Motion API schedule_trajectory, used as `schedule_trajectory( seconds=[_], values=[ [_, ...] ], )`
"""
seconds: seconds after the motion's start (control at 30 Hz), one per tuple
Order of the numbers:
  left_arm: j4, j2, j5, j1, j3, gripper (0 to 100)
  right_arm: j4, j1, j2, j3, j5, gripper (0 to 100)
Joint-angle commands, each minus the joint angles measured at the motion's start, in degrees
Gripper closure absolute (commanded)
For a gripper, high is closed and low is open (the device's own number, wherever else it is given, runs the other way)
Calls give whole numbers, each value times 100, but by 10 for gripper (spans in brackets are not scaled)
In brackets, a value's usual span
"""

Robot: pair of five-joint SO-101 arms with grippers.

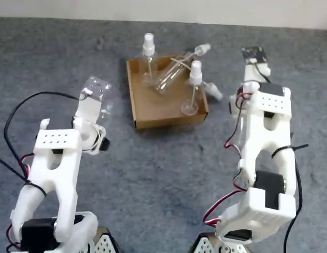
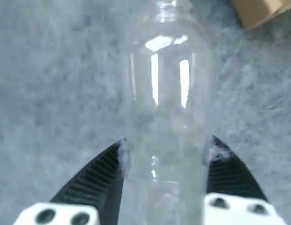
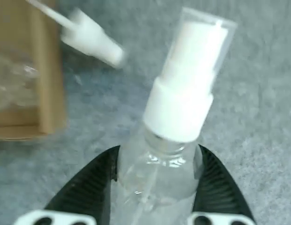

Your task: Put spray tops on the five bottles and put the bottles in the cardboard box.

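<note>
A: L gripper status?
B: L gripper (image 2: 167, 143) is clamped on the L bottle (image 2: 166, 84) (image 1: 97, 89). It's clear plastic, w/ one finger on each side of the body. Neck points away from the wrist.
A: Where's that vs the box?
B: Left of the box (image 1: 168, 120) (image 2: 257, 11) (image 3: 47, 93) and apart from it, over the grey table (image 1: 152, 179). Can't tell if the btl touches the table.
A: R side?
B: R gripper (image 3: 159, 152) is gripping the R bottle (image 3: 157, 187) just below the shoulder, fingers tight on both sides. That one carries a white spray top (image 3: 185, 98). It's off the box's right side, near it.
A: Anything loose?
B: One loose top (image 1: 215, 92) (image 3: 91, 35), white. It's lying on the table just beside the box's right wall, between the box and the R arm (image 1: 263, 132). Thin tube end is toward the box.
A: Inside the box?
B: Three btls, all w/ white tops. Back bottle (image 1: 149, 60) is upright at the far-left corner. Front bottle (image 1: 194, 92) is upright near the right wall. Lying bottle (image 1: 176, 74) is slanted between them, w/ its top end poking past the far-right rim.
A: Touching each other?
B: Lying one looks to rest against the back one's base. Too much clear plastic overlapping to be sure.
</note>
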Motion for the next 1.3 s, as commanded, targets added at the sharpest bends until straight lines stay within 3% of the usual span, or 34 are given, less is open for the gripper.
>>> schedule_trajectory(
  seconds=[0.0, 0.1, 0.33, 0.43, 0.6, 0.77, 1.0, 1.17, 1.27],
  values=[
    [-9, -242, 387, -75, 207, 749, 347, -356, -48, -585, -105, 855],
    [-9, -242, 404, -101, 347, 741, 523, -356, -48, -813, -484, 845],
    [-9, -277, 475, -171, 444, 737, 541, -13, -48, -892, -554, 626],
    [-9, -277, 747, -180, 444, 736, 497, 101, -48, -927, -554, 584],
    [-185, -251, 774, -233, 541, 736, 488, 84, -92, -945, -589, 583],
    [-844, -286, 782, -646, 866, 736, 488, -593, -101, -1288, -993, 584],
    [-914, -242, 782, -760, 884, 736, 453, -1314, -462, -1323, -1398, 584],
    [-1204, -233, 782, -804, 998, 736, 382, -1429, -1982, -40, -1530, 584],
    [-1248, -233, 782, -831, 1042, 736, -365, -1437, -2976, 1367, -1582, 584]
  ],
)
